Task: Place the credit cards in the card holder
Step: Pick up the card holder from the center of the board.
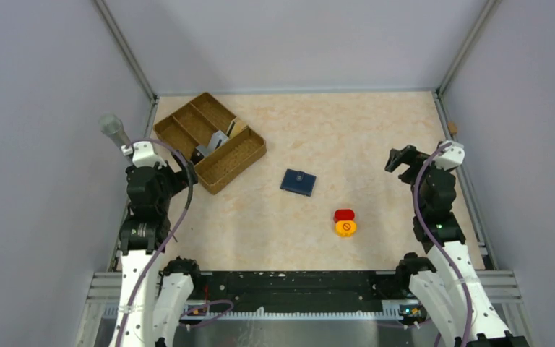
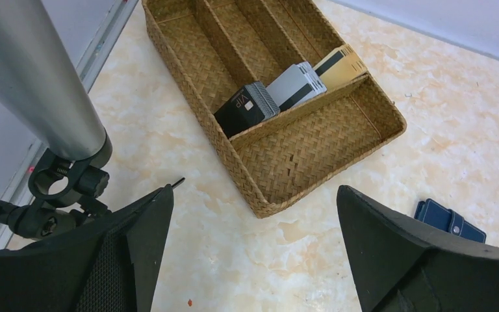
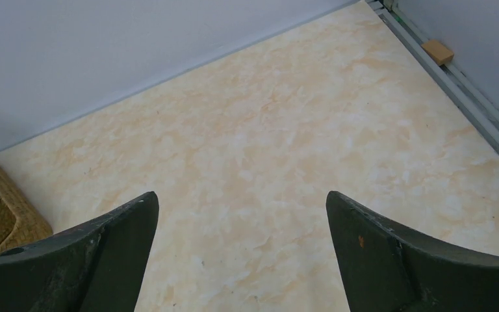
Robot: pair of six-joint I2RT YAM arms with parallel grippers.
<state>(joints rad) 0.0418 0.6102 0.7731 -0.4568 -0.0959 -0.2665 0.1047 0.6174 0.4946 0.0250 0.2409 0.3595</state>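
Several credit cards [image 2: 295,84] stand on edge in three compartments of a brown woven tray; the frontmost is black and marked VIP [image 2: 247,107], with grey ones and a tan one behind it. They show as grey slivers in the top view [image 1: 213,142]. The dark navy card holder [image 1: 298,181] lies closed on the table, right of the tray, and its edge shows in the left wrist view [image 2: 448,220]. My left gripper [image 1: 183,172] [image 2: 255,194] is open and empty, just short of the tray's near corner. My right gripper [image 1: 403,160] [image 3: 242,195] is open and empty over bare table at the right.
The woven divided tray [image 1: 242,163] [image 2: 318,175] sits at the back left. A red round piece [image 1: 345,215] and a yellow one [image 1: 345,228] lie near the front middle. A grey pole [image 1: 113,130] [image 2: 32,78] stands by my left arm. A small wooden block [image 3: 440,51] lies by the right rail.
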